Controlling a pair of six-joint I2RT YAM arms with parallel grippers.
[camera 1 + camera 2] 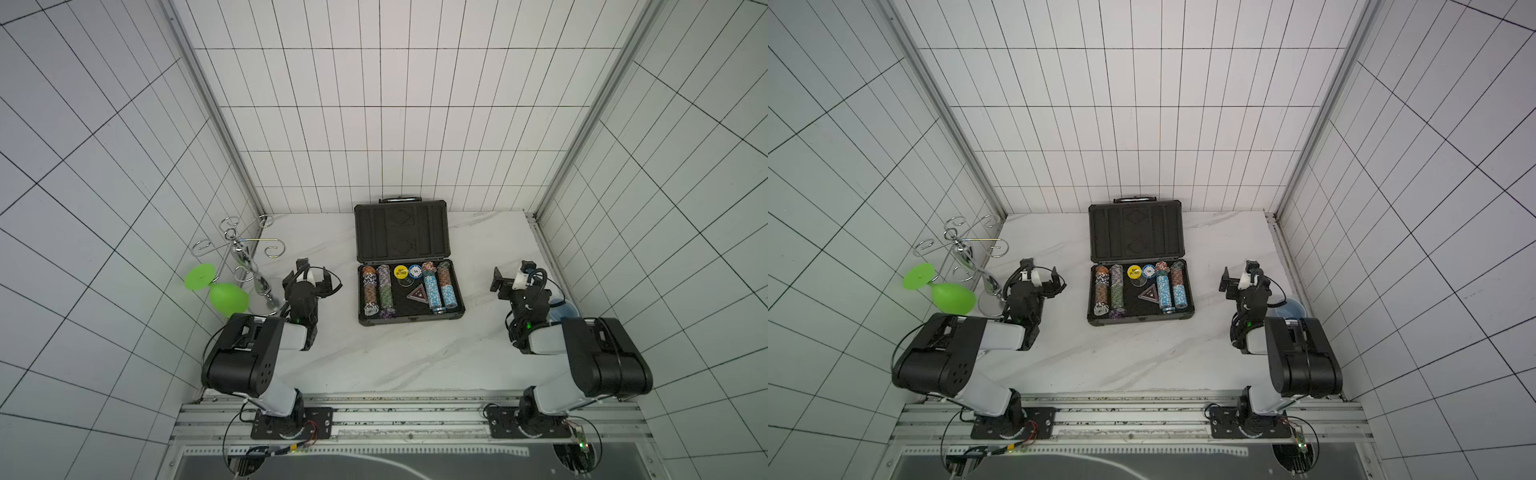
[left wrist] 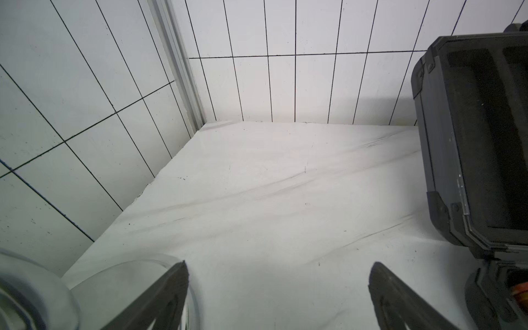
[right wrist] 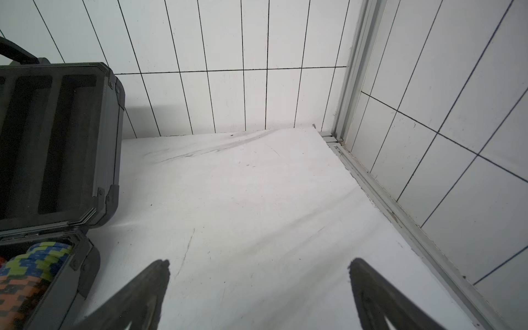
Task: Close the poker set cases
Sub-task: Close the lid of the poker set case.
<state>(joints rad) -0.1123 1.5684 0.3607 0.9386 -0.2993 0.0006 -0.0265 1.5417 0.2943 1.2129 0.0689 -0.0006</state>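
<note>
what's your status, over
Left gripper, right gripper open, empty. Black hard-shell poker case open, lid raised, chips inside. Green plastic wine glass at far left, clear of case.

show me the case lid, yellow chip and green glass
case lid point(image 1: 402, 232), a top view, foam lining
yellow chip point(image 1: 400, 272), a top view, its face
green glass point(image 1: 228, 298), a top view, its bowl

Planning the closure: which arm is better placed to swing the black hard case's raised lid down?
Right, marginally. Both open, the right gripper and left gripper flank the black hard case about equally, but the left sits beside a chrome rack and green glass.
</note>
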